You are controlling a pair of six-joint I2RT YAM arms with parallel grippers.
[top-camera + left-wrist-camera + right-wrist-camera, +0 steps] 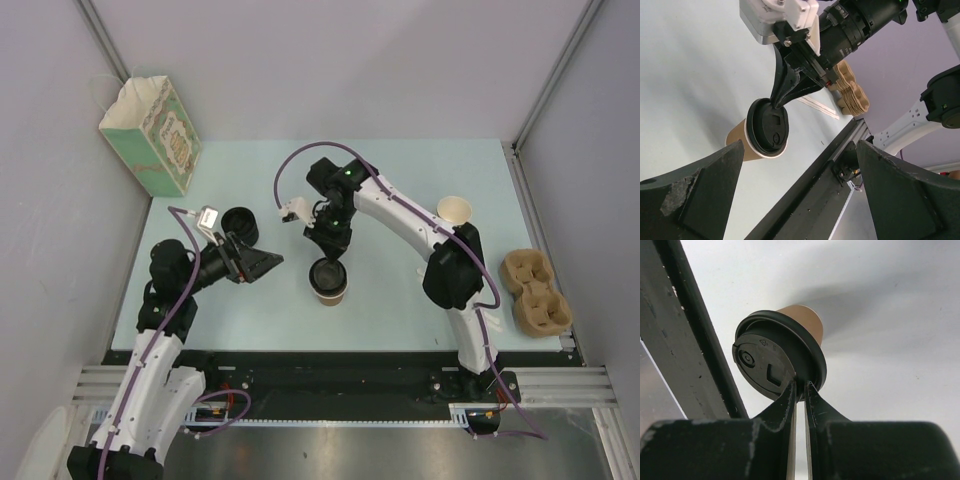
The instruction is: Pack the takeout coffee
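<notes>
Tan takeout coffee, black lid on, rim pinched by right claw

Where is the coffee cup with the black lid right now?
In the top view, the takeout coffee stands mid-table toward the near edge, beneath the right gripper, which pinches its lid rim.

Left tool wide open, level, right tool pinched narrow, pointing down
</notes>
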